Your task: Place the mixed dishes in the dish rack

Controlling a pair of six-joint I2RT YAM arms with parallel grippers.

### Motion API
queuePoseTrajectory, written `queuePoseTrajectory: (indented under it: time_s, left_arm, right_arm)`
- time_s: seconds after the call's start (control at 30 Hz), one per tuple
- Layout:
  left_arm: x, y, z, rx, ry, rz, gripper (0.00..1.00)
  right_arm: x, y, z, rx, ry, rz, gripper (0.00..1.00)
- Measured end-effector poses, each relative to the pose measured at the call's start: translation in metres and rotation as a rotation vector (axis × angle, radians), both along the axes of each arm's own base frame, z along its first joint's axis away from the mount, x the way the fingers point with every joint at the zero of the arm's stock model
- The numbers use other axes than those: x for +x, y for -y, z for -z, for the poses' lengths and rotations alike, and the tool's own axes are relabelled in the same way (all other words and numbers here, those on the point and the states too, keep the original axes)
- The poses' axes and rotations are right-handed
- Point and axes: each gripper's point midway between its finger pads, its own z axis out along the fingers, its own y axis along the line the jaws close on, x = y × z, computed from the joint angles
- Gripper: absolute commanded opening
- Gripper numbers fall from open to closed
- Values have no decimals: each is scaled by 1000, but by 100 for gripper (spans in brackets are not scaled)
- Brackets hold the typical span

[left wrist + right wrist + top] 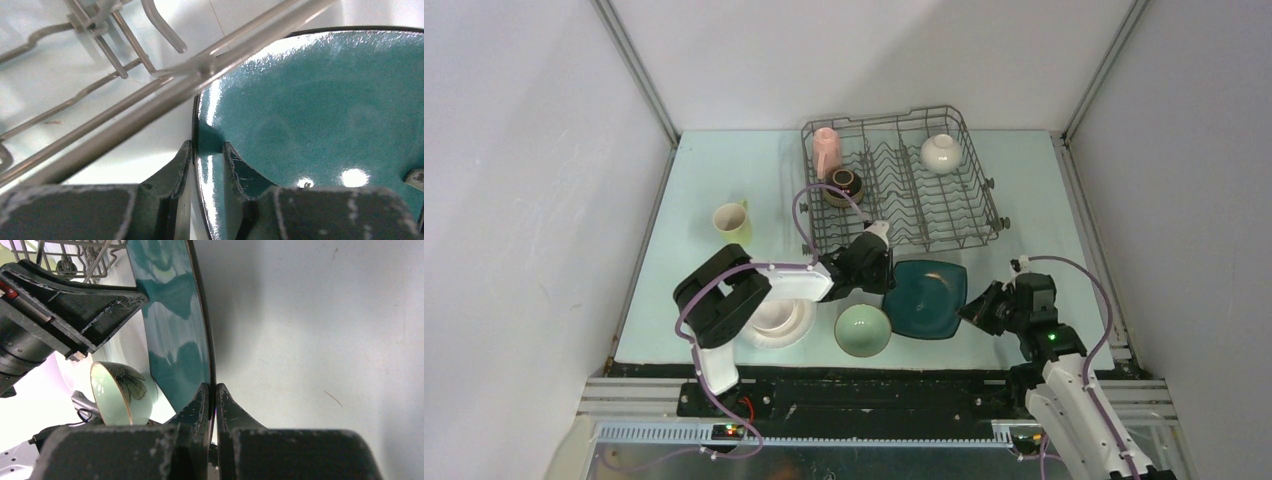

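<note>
Your left gripper (209,150) straddles the near-left rim of the dark teal squarish plate (929,295), one finger on each face; whether it truly bites, you cannot tell. Your right gripper (215,390) is pressed tight on the opposite rim. With two arms on one stiff plate, any mismatched motion could twist it out of those thin edge grips. The left wrist view shows the dish rack (150,107) rail just beyond the fingers, where the rim could catch. The right wrist view shows the pale green bowl (117,390) beside the plate.
</note>
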Motion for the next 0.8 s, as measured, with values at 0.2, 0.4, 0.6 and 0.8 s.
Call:
queuePoseTrajectory:
  time_s: [0.2, 0.4, 0.6, 0.8]
  left_arm:
    - [-10, 6, 0, -59, -23, 34, 10]
    - [-21, 10, 0, -95, -45, 73, 28]
    - [-43, 27, -34, -193, -19, 158, 42]
    - [-46, 35, -78, -280, 52, 197, 46]
  right_arm:
    - [-4, 5, -16, -87, 12, -13, 0]
    - [-12, 14, -25, -149, -19, 1, 0]
    - [-12, 25, -37, -214, -50, 37, 0]
    - [-14, 33, -42, -252, -67, 66, 0]
